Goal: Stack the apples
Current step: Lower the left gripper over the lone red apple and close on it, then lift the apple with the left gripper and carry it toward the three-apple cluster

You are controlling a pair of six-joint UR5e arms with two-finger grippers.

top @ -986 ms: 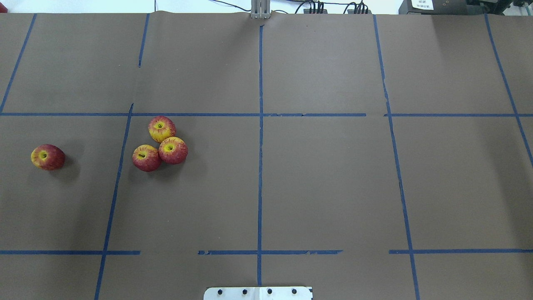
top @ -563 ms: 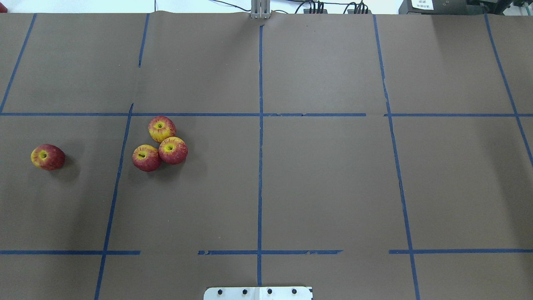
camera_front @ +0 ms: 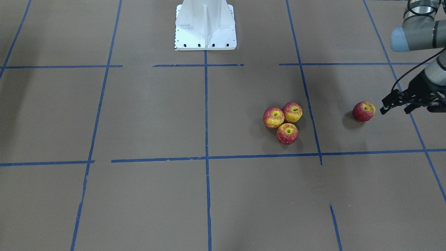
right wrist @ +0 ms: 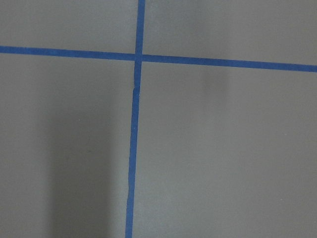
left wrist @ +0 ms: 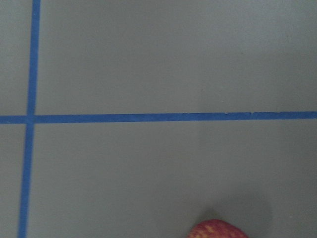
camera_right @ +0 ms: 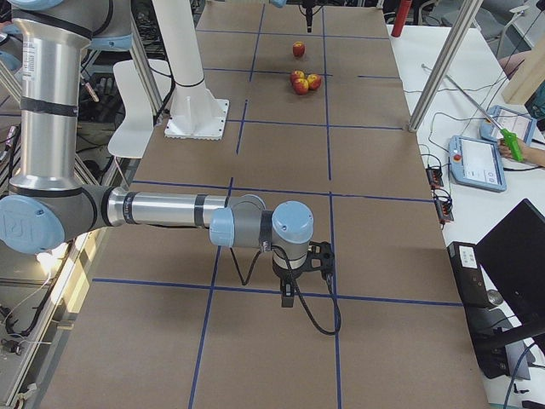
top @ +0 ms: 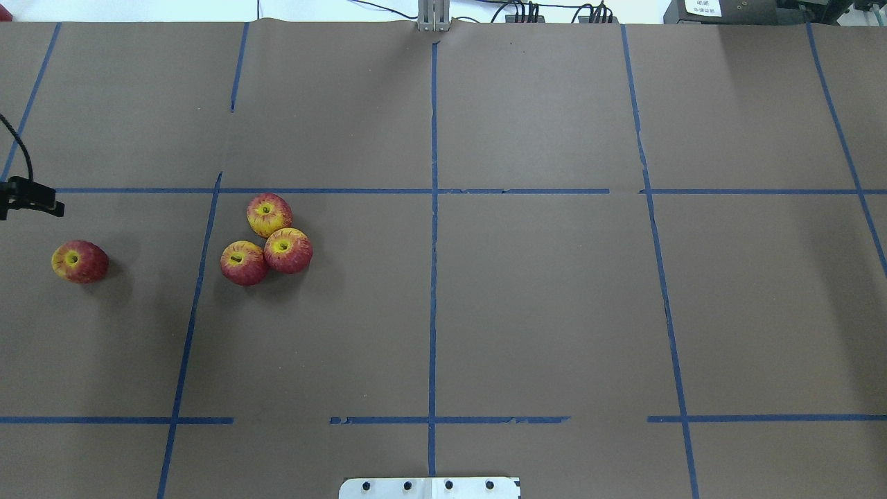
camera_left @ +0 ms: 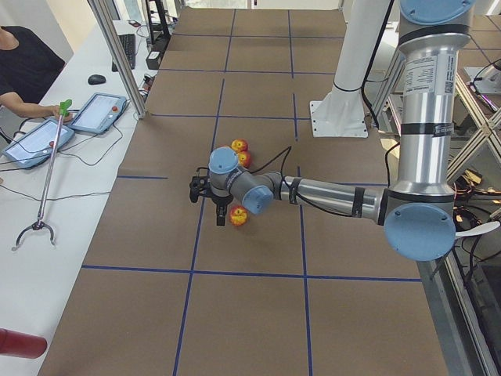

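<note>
Three apples sit touching in a cluster [top: 269, 242], also in the front-facing view [camera_front: 286, 122]. A fourth, darker apple [top: 80, 261] lies alone to the left, shown too in the front-facing view [camera_front: 363, 111] and at the bottom edge of the left wrist view [left wrist: 218, 229]. My left gripper [camera_front: 394, 111] is open and empty, hovering just outboard of the lone apple; one of its fingers [top: 43, 202] shows at the overhead view's left edge. My right gripper [camera_right: 305, 277] shows only in the exterior right view, over bare paper far from the apples; it is open.
Brown paper with blue tape lines [top: 433, 277] covers the table. The white robot base plate [camera_front: 205, 35] stands at the robot's side. An operators' bench with tablets [camera_left: 35, 141] runs along the far side.
My left gripper has come into the overhead view at its left edge, beyond the lone apple. The apples have not moved.
</note>
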